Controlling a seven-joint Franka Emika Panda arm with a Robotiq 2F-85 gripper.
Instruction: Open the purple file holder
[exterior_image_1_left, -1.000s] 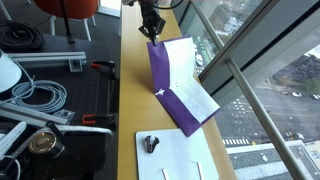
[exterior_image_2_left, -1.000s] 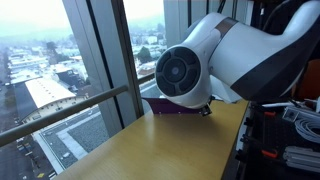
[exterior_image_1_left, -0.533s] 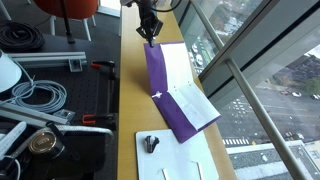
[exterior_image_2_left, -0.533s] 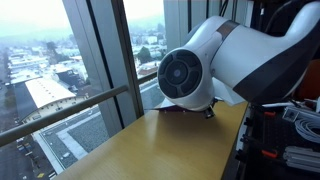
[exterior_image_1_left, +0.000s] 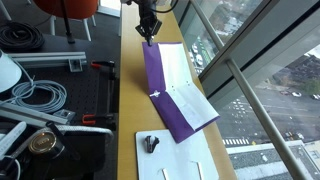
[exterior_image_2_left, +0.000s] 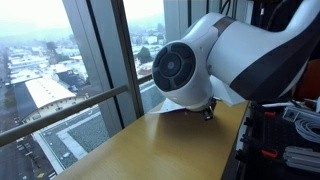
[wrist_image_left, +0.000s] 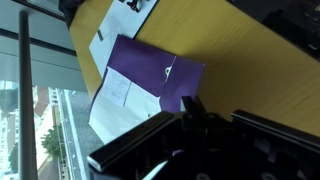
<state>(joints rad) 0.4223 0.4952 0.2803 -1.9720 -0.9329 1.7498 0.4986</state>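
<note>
Now the folder (exterior_image_1_left: 153, 72) lies open on the wooden table (exterior_image_1_left: 130, 110), close to the window edge. Its purple cover stands lifted, tilted up off the table, while the rest lies flat. The gripper (exterior_image_1_left: 148, 32) sits at the cover's top corner, at the far end of the table. Its jaws are narrow and pinch the cover's edge between them. White paper (exterior_image_1_left: 178, 70) lies exposed inside the folder on the window side of the raised cover. The near part of the folder lies flat on the table, with the paper's lower corner overlapping it.

In the wrist view the folder (wrist_image_left: 150, 72) shows as a purple rectangle with the paper (wrist_image_left: 112, 95) spreading from under it toward the glass. The gripper (wrist_image_left: 190, 108) comes in from the bottom, its dark fingers meeting the folder's near edge.

A separate white sheet (exterior_image_1_left: 185, 158) lies flat at the near end of the table, its edge just under the folder. A small black clip (exterior_image_1_left: 150, 143) rests on its corner.

In an exterior view the arm (exterior_image_2_left: 200, 60) fills the upper right of the frame and hides nearly all of the folder beneath it.
</note>
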